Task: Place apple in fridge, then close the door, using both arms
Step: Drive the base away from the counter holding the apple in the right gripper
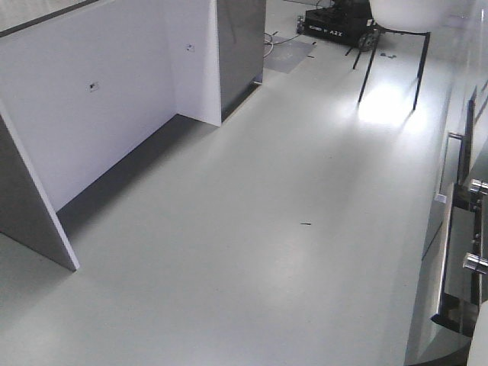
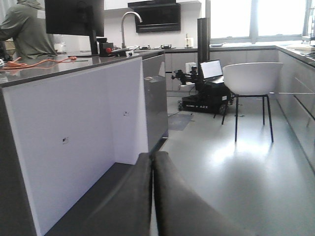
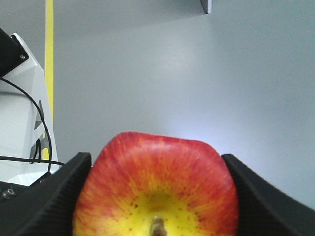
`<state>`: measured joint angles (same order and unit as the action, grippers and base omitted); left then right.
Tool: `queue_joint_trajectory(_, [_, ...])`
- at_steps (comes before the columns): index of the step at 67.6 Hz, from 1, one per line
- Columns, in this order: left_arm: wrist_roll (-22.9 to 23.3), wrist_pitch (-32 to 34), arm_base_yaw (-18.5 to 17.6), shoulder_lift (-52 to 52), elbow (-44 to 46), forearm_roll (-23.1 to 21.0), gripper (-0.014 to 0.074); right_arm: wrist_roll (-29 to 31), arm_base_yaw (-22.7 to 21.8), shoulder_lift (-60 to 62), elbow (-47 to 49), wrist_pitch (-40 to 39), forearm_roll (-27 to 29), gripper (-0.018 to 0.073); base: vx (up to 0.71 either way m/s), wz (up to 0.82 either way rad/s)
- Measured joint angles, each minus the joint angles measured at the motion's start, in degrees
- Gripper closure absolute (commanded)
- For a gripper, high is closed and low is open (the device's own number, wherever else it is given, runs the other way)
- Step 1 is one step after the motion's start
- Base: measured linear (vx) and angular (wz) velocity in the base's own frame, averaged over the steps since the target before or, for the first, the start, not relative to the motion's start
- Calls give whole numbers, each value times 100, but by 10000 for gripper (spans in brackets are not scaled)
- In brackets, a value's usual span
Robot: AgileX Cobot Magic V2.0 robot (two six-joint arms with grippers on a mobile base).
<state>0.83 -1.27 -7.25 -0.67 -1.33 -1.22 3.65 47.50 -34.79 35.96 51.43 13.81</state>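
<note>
The apple (image 3: 157, 187), red with a yellow dimpled centre and stem, fills the lower middle of the right wrist view. My right gripper (image 3: 155, 163) is shut on it, one black finger (image 3: 54, 196) pressed on each side, and holds it above the bare grey floor. In the left wrist view my left gripper (image 2: 151, 160) is shut and empty, its two dark fingers (image 2: 133, 196) pressed together and pointing across the room. The fridge and its door are out of view in all three views. The front view shows neither gripper.
A grey stone-topped counter with white side panels (image 1: 99, 114) stands at the left and also shows in the left wrist view (image 2: 74, 128). A white chair (image 2: 251, 78) and a black wheeled robot base (image 2: 204, 101) stand far ahead. Cabinets with bar handles (image 1: 457, 252) line the right. A person (image 2: 29, 29) stands behind the counter.
</note>
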Motion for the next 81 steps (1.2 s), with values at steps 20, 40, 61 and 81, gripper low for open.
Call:
queue_joint_trajectory(20, [0, 0, 0, 0, 0, 0, 603, 0, 0, 0, 0, 0, 0, 347, -4, 27])
queue_joint_trajectory(40, [0, 0, 0, 0, 0, 0, 603, 0, 0, 0, 0, 5, 0, 347, 0, 29])
queue_joint_trajectory(61, [0, 0, 0, 0, 0, 0, 603, 0, 0, 0, 0, 16, 0, 347, 3, 32])
queue_joint_trajectory(81, [0, 0, 0, 0, 0, 0, 603, 0, 0, 0, 0, 16, 0, 347, 5, 33])
